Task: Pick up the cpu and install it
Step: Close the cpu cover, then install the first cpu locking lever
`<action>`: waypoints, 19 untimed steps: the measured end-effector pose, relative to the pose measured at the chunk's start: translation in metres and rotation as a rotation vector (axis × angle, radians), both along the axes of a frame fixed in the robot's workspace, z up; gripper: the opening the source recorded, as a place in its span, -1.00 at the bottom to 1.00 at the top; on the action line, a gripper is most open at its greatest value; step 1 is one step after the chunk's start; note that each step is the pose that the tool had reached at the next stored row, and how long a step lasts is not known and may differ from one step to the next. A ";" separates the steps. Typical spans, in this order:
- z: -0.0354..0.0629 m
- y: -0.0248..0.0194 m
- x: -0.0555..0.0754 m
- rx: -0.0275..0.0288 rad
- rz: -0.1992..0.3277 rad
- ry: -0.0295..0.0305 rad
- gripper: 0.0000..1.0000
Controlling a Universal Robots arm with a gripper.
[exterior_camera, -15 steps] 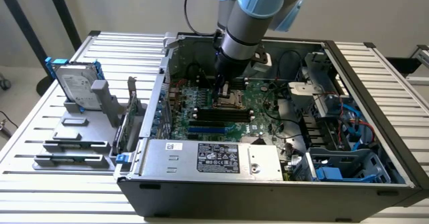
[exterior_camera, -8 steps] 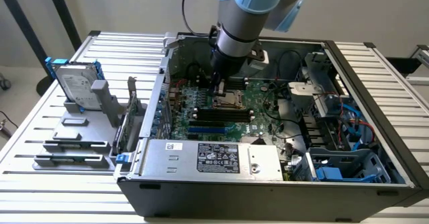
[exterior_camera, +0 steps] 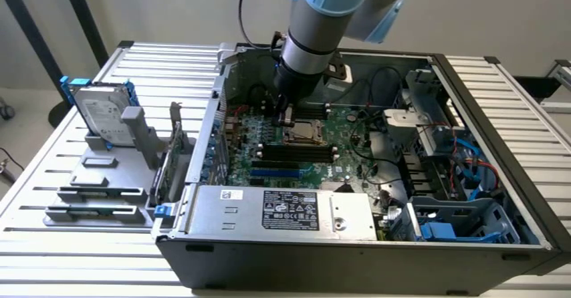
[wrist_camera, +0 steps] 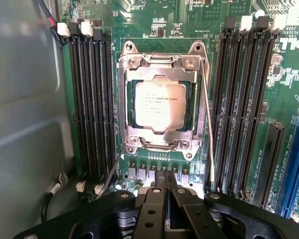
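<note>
Slatted metal counter (exterior_camera: 89, 251) carries an open computer case (exterior_camera: 357, 261) with its motherboard (wrist_camera: 154, 20) exposed. Inside the motherboard's socket bracket (wrist_camera: 162, 62) lies the cpu (wrist_camera: 160, 105), silver top up. Just beside that socket hangs the pincer (wrist_camera: 165, 191), closed, empty, clear of the cpu.

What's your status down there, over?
Jaws shut, empty, above the board. Chip seated on board, metal frame around it. Thin wire levers beside frame.
</note>
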State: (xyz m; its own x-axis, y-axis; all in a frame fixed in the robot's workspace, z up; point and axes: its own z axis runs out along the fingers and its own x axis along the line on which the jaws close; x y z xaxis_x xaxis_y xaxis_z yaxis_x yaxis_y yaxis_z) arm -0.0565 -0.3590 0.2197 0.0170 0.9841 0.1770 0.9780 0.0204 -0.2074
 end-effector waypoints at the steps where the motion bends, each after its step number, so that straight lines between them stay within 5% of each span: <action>1: 0.0000 0.0000 0.000 0.0000 0.000 0.0000 -0.79; 14: 0.0000 -0.0002 -0.001 0.0002 0.000 0.0001 -0.79; 19: 0.0000 -0.0004 -0.018 0.0075 -0.007 -0.0001 -0.79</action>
